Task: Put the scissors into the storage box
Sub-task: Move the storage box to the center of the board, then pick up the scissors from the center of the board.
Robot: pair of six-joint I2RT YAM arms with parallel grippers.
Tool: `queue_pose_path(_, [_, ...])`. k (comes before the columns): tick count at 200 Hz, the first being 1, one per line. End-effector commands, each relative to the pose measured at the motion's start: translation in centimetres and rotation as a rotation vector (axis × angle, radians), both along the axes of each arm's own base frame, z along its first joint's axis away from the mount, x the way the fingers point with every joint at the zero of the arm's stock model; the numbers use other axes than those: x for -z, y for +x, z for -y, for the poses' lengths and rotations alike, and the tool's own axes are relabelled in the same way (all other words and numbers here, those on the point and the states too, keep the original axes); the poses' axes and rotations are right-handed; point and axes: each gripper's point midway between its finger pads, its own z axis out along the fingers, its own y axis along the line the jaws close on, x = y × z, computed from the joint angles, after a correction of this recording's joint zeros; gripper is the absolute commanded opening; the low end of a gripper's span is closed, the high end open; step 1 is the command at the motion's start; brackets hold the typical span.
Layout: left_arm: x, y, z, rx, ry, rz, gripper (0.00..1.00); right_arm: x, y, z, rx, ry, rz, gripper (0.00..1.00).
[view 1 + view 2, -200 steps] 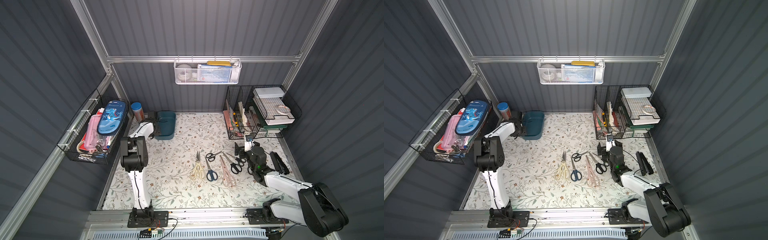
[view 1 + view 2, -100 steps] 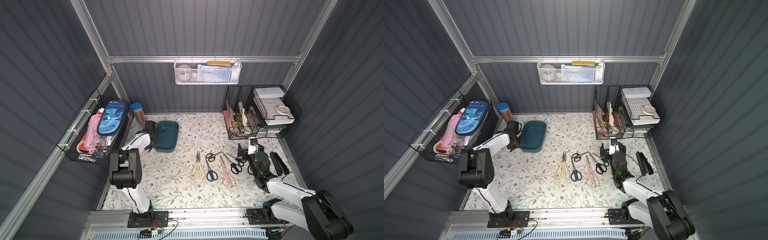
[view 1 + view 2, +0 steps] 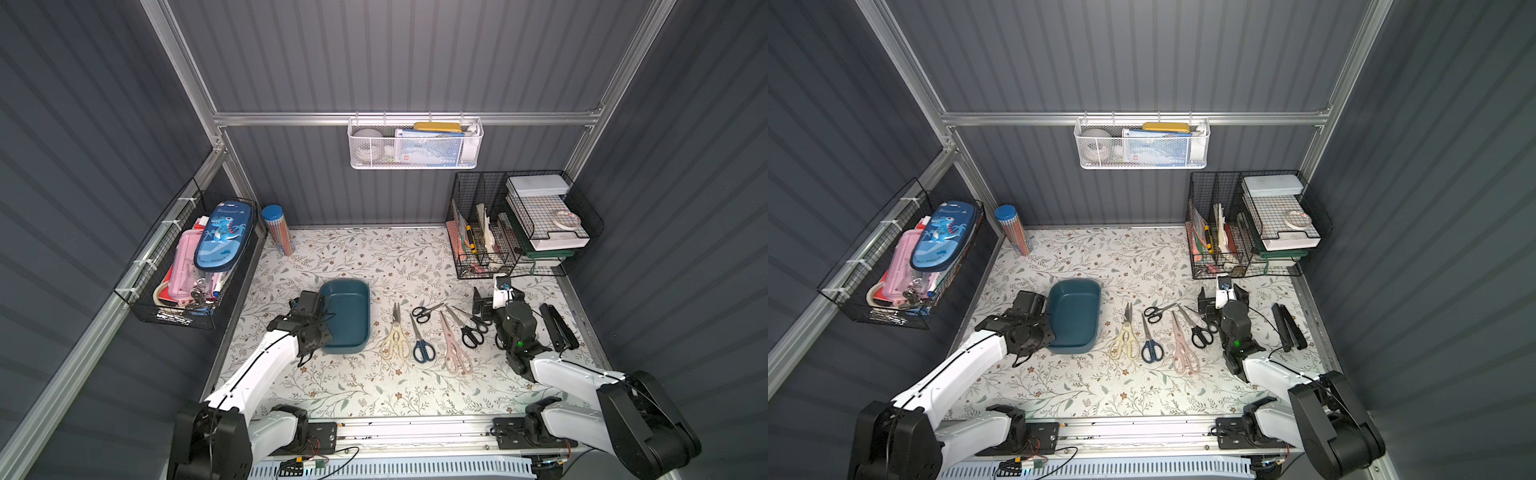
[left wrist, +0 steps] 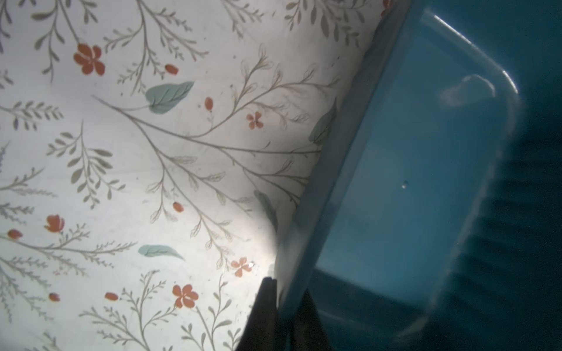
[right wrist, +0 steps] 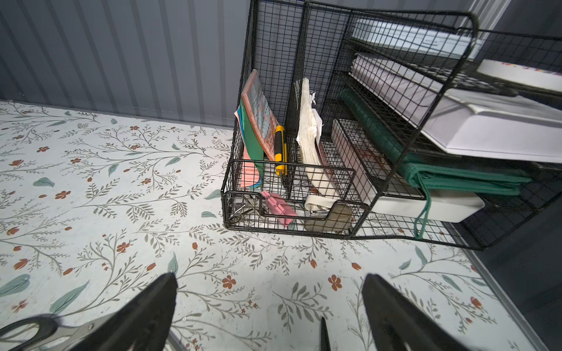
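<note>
Left wrist view: left gripper pinches the rim of the empty storage box. Right gripper stands wide open beside the scissors, which lie in a row near the box. Judged stiff, slick steel: grasp at the pivot.
</note>
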Motion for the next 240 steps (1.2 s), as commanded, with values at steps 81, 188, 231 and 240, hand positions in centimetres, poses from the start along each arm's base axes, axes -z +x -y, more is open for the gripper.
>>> queue_pose_path(81, [1.1, -0.8, -0.7, 0.024, 0.059, -0.038, 0.29, -1.1, 0.5, -0.9, -0.029, -0.012, 0.023, 0.99])
queue_pose_path(188, [-13.0, 4.2, 5.1, 0.246, 0.337, 0.28, 0.58, -2.1, 0.5, -1.2, -0.022, -0.001, 0.058, 0.99])
queue_pose_path(231, [-9.7, 3.8, 17.8, 0.503, 0.215, 0.291, 0.54, -3.2, -2.0, -7.2, -0.281, 0.228, -0.097, 0.99])
queue_pose_path(240, [-8.3, 3.4, 19.6, 0.53, 0.124, 0.271, 0.54, -2.2, -2.9, -7.9, -0.303, 0.232, -0.142, 0.99])
